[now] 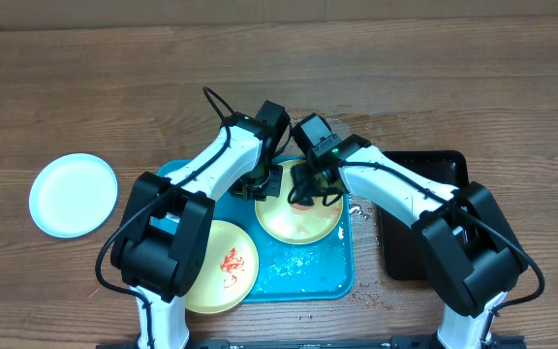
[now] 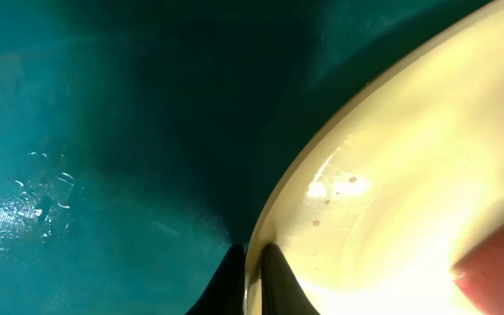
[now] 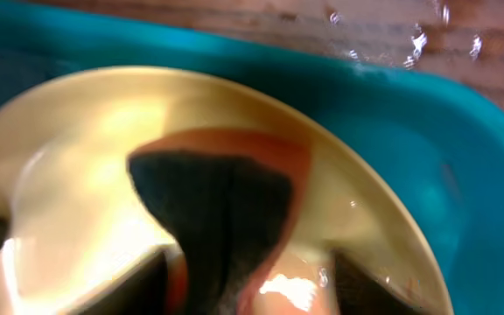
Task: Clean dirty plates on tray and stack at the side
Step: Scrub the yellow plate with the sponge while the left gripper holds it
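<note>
The turquoise tray [image 1: 308, 267] lies at the table's middle, wet. A pale yellow plate [image 1: 298, 221] sits on its right half. My left gripper [image 1: 260, 186] is shut on this plate's left rim, one finger on each side [image 2: 252, 271] of the rim [image 2: 392, 201]. My right gripper [image 1: 303, 194] is closing on an orange sponge with a dark pad [image 3: 217, 210], pressed on the plate [image 3: 77, 149]. A second yellow plate [image 1: 226, 267] with a red sauce smear lies at the tray's front left. A clean blue-white plate [image 1: 74, 195] lies on the table at the left.
A black rectangular tray [image 1: 395, 242] lies right of the turquoise tray, partly under my right arm. Water drops lie on the turquoise tray [image 2: 103, 131] and on the wood behind it [image 3: 322, 26]. The tray's rim [image 3: 409, 149] runs close behind the plate.
</note>
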